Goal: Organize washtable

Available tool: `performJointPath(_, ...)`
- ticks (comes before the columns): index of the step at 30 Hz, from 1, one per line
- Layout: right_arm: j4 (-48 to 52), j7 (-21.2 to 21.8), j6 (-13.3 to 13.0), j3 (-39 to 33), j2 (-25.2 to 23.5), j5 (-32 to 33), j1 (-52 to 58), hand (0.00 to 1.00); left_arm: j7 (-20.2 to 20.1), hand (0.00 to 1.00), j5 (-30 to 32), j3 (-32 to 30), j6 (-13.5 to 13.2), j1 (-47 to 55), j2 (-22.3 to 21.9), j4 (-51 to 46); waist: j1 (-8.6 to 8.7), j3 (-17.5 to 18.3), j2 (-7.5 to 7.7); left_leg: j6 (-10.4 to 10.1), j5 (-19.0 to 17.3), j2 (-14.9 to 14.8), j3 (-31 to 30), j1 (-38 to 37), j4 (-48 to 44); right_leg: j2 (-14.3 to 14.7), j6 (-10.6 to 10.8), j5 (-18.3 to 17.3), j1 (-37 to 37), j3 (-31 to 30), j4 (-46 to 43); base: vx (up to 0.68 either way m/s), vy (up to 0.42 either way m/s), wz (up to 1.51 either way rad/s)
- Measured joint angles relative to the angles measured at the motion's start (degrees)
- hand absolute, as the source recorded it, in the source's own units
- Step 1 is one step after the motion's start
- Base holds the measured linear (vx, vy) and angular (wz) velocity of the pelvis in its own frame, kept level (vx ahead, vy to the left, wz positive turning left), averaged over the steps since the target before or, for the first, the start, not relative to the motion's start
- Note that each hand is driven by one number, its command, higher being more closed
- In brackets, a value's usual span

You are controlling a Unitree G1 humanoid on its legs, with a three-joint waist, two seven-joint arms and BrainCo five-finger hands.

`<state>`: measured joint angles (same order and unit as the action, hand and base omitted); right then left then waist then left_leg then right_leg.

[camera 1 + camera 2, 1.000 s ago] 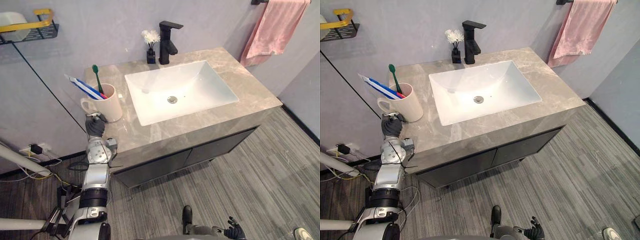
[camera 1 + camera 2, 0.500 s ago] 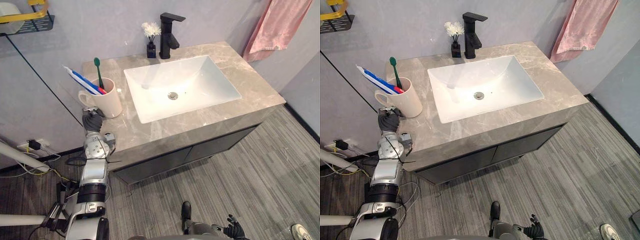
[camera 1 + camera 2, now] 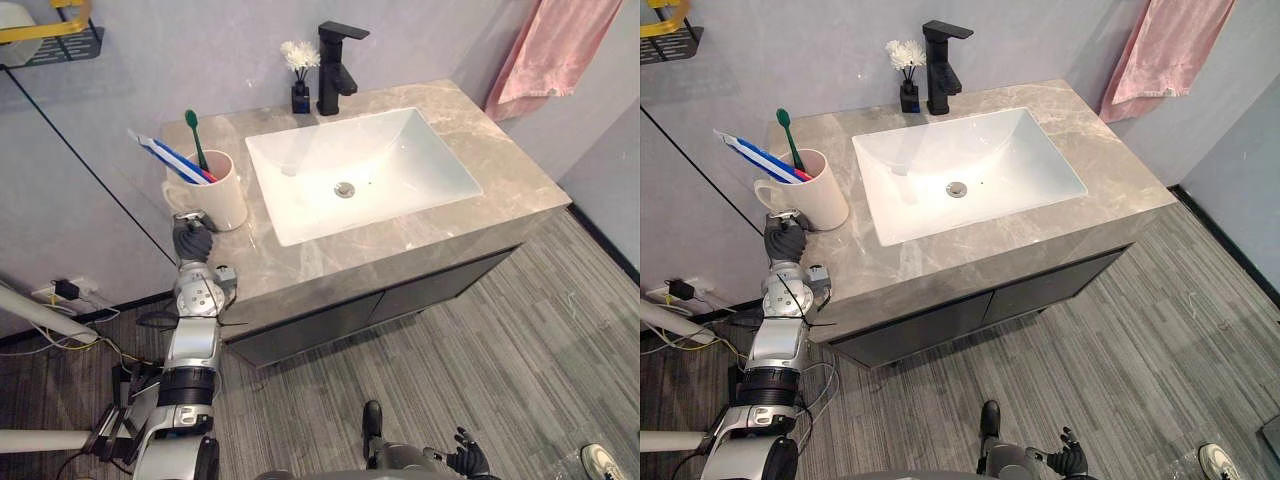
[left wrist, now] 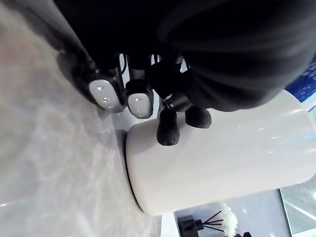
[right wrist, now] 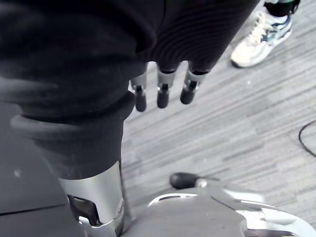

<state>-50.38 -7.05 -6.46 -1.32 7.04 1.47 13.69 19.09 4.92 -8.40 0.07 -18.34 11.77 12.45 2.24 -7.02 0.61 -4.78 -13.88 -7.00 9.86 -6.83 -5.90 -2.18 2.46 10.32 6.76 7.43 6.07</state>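
**Left hand curled against the mug at the washtable's left end**

At the bottom edge of the eye views, the right hand point(image 3: 468, 462) hangs over the grey floor with its fingers point(image 5: 163, 94) straight and loose, holding nothing. Left of centre, the left hand point(image 3: 191, 240) rests on the washtable point(image 3: 300, 265), fingers curled, dark tips point(image 4: 168, 131) touching the white mug point(image 3: 220, 195) without wrapping it. The mug holds a green toothbrush point(image 3: 193, 140) and a toothpaste tube point(image 3: 165, 155). Right of it lies the white basin point(image 3: 400, 160). At the upper centre stand a black faucet point(image 3: 338, 60) and a flower vase point(image 3: 300, 75).

White mug point(image 3: 220, 196), green toothbrush point(image 3: 194, 140)
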Motion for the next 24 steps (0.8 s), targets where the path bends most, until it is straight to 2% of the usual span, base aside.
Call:
performJointPath(6, 0.0, 0.0, 0.0, 0.0, 0.0, 0.0, 0.0, 0.0, -3.9, 1.0, -3.9, 2.1, -1.4, 2.7, -0.3, -3.4, -0.06, 0.0, -0.01, 0.3, -0.2, 0.1, 0.0, 0.0, 0.0, 0.0, 0.0, 0.0, 0.0, 0.0, 0.0, 0.0, 0.0, 0.0)
performJointPath(24, 0.0, 1.0, 0.0, -0.8, 0.0, 0.0, 0.0, 0.0, -3.7, 1.0, -2.9, 6.2, -1.6, 1.7, -0.5, -2.8, 0.16, -0.3, -0.45, 0.3, -0.2, 0.1, 0.3, -0.2, -0.1, 0.0, 0.0, 0.0, 0.0, -0.5, 0.0, 0.0, 0.0, 0.0)
